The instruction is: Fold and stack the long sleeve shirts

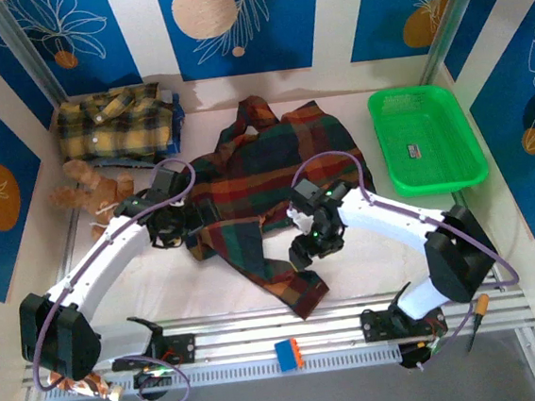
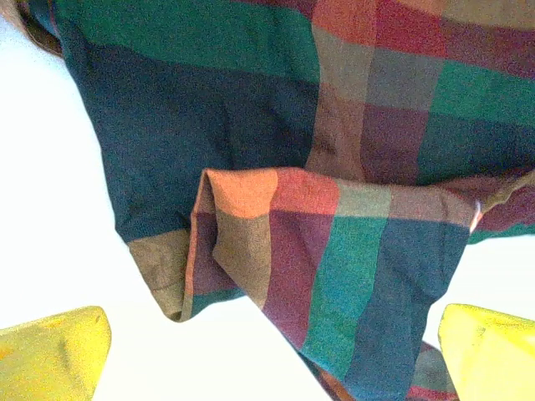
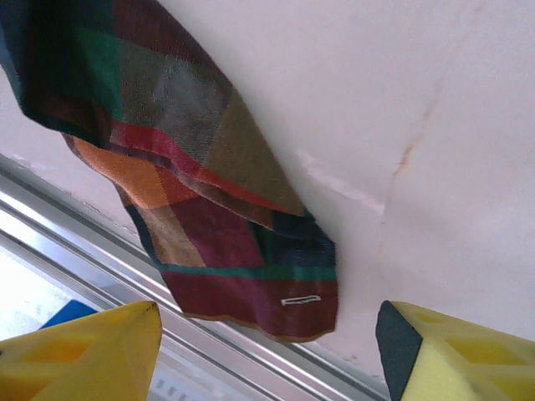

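Left gripper (image 1: pixel 169 231) and right gripper (image 1: pixel 308 250): both spread wide, nothing held.
Left hangs over the dark plaid shirt's (image 1: pixel 257 187) left edge, right over its near sleeve. The shirt lies rumpled mid-table (image 1: pixel 210 291); yellow and black shirt (image 1: pixel 114 128) sits far-left.

From above, I'm seeing the left arm (image 1: pixel 111 249) covering the green shirt's (image 1: pixel 257 187) left edge and part of the bear (image 1: pixel 94 189), while the right tool (image 1: pixel 312 245) is hiding a patch of its cloth. On the left wrist, the frame is cutting the shirt off at top and right, and the left tool's (image 2: pixel 272 338) fingers (image 2: pixel 52 352) at both bottom corners. I'm finding the basket's (image 1: pixel 434 185) label (image 1: pixel 421 151) too small to read.
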Controlling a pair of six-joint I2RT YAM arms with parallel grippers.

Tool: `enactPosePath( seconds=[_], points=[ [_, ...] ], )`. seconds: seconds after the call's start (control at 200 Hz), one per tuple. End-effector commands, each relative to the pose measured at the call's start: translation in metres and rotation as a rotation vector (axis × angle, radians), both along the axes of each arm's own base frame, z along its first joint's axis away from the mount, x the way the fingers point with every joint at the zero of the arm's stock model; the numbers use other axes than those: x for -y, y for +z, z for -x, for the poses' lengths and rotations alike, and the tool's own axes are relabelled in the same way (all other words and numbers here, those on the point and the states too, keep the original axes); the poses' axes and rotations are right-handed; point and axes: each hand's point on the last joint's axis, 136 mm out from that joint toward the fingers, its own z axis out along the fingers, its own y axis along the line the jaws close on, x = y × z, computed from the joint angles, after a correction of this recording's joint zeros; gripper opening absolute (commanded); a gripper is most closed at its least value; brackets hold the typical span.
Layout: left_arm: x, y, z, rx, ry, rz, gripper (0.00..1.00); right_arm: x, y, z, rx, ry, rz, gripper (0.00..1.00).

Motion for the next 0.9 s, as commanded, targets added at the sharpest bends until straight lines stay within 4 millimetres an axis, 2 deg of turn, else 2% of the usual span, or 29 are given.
enactPosePath(
  seconds=[0.0, 0.115, 0.225, 0.33, 0.39, 0.44, 0.475, 0.55, 0.63, 0.745, 0.895],
  points=[
    [0.001, 0.008, 0.003, 0.049, -0.036, -0.001, 1.00, 0.001, -0.015, 0.024, -0.087, -0.026, 0.096, 0.70],
    [0.000, 0.012, 0.004, 0.073, -0.035, 0.007, 1.00, 0.010, -0.043, 0.033, -0.138, -0.067, 0.201, 0.69],
    [0.002, 0.016, 0.004, 0.088, -0.051, 0.020, 1.00, 0.009, -0.063, 0.025, -0.131, -0.092, 0.244, 0.66],
    [0.002, 0.022, 0.003, 0.105, -0.061, 0.017, 1.00, 0.007, -0.081, 0.013, -0.110, -0.113, 0.294, 0.59],
    [0.000, 0.029, 0.002, 0.125, -0.060, 0.011, 1.00, 0.007, -0.088, 0.004, -0.095, -0.127, 0.326, 0.47],
    [-0.003, 0.035, 0.002, 0.145, -0.055, 0.006, 1.00, 0.005, -0.088, -0.003, -0.080, -0.137, 0.339, 0.29],
    [-0.004, 0.040, 0.001, 0.158, -0.053, 0.003, 1.00, 0.002, -0.085, -0.008, -0.071, -0.143, 0.328, 0.20],
    [-0.009, 0.050, 0.001, 0.188, -0.042, -0.008, 1.00, -0.011, -0.066, -0.017, -0.053, -0.157, 0.247, 0.08],
    [-0.013, 0.058, 0.001, 0.216, -0.032, -0.017, 1.00, -0.030, -0.030, -0.028, -0.020, -0.158, 0.103, 0.01],
    [-0.014, 0.064, -0.001, 0.247, -0.023, -0.013, 1.00, -0.057, 0.038, -0.043, 0.032, -0.150, -0.141, 0.00],
    [-0.013, 0.055, -0.004, 0.235, -0.015, -0.013, 1.00, -0.086, 0.120, -0.074, 0.071, -0.172, -0.447, 0.00]
  ],
)
